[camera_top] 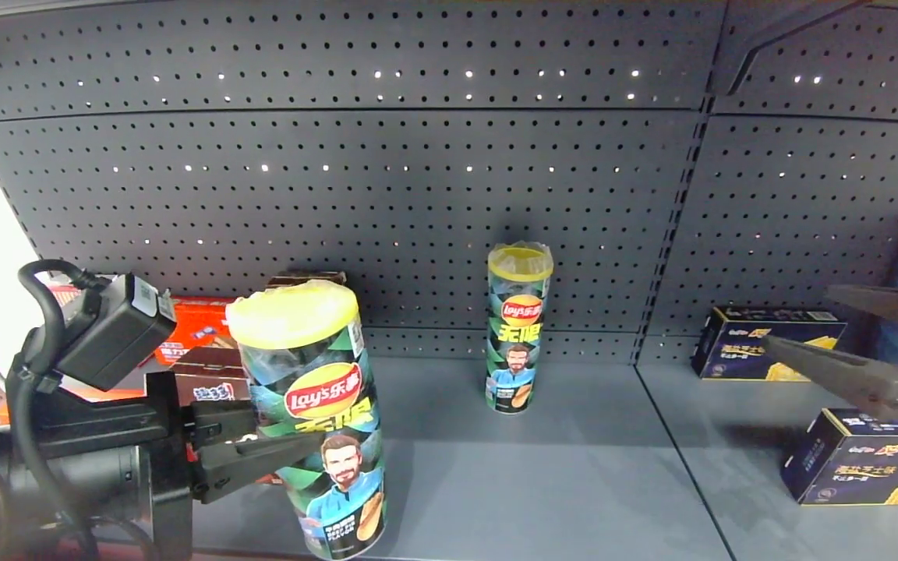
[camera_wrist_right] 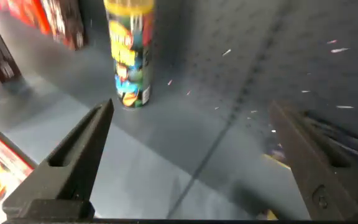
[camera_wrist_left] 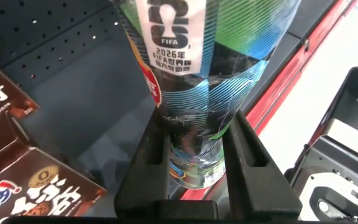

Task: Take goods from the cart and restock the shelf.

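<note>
Held can: a tall chip can (camera_top: 316, 413) with a yellow lid, upright at the front edge of the shelf (camera_top: 558, 467), toward its left end. I cannot tell whether its base touches the board.
Its label: green, black and blue pattern, a round red-and-yellow logo, yellow characters beneath, and a printed figure in a blue shirt.
Left gripper (camera_wrist_left: 199, 163): closed around the lower half of that can, one black finger on each side.
Second can (camera_top: 519, 327): same design and lid, upright near the middle of the shelf, close to the back edge, just before the pegboard panel (camera_top: 418, 195).
Right gripper (camera_wrist_right: 191, 155): spread wide with nothing between its fingers, over the right part of the shelf.
Dark blue boxes: one (camera_top: 768, 343) at the back right, another (camera_top: 862, 460) nearer the front right, both with yellow print.
Red and brown boxes (camera_top: 199, 335): stacked at the back left, behind the held can.
</note>
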